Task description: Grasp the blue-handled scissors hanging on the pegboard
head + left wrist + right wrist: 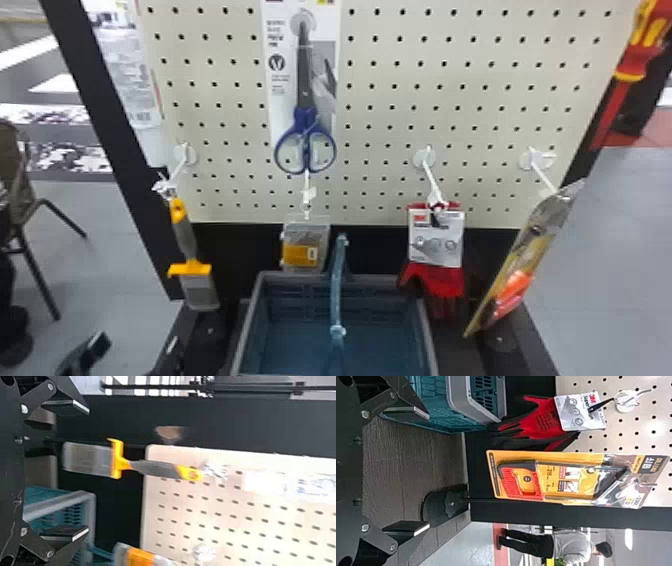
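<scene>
Both hands are seen wide open. The left hand is held with its two flat fingers spread far apart and nothing between them. The right hand is spread just as far and is equally empty.

The left hand is placed low, off the lower left corner of the pegboard, where a yellow-collared brush is hung from a hook. The right hand is placed off the pegboard's lower right corner, facing a carded tool in an orange pack and a pair of red gloves.

The blue-handled scissors are found high on the pegboard, left of its middle. They are fixed to a white card with the blades up and the blue loops down, and the card is hung from a hook near the pegboard's top edge. A blue basket is set on the floor of the stand below the pegboard, directly under the scissors.

As far as can be judged, no part of the task has been completed: the scissors are untouched and both hands are well apart from them. What is left is judged to be the whole reach up the pegboard, the lining up of one hand on the loops or the card, and the closing of the fingers.
</scene>
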Controlling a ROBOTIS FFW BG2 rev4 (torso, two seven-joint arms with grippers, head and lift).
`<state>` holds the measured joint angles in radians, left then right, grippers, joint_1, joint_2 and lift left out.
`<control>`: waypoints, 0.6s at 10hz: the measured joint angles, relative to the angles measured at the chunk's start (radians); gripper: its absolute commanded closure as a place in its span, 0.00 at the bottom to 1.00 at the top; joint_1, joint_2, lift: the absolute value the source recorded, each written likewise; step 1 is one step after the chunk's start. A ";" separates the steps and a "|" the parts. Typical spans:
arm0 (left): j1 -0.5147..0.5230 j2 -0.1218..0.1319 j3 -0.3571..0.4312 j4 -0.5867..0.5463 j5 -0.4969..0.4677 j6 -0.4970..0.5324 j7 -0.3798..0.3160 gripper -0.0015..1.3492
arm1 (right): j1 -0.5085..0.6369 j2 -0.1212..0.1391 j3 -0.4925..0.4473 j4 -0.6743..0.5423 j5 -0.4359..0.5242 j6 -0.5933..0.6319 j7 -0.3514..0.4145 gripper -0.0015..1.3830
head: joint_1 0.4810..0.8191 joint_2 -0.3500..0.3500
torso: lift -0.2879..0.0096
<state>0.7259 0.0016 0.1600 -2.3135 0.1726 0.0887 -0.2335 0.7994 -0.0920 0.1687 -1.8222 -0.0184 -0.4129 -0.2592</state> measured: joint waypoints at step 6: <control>-0.238 0.027 0.010 -0.169 -0.009 0.287 -0.191 0.19 | -0.002 0.000 0.001 0.002 0.001 0.000 0.000 0.23 | 0.20 0.50 | 0.63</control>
<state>0.4884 0.0283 0.1699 -2.4828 0.1641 0.3753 -0.4245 0.7973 -0.0918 0.1701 -1.8197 -0.0173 -0.4126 -0.2592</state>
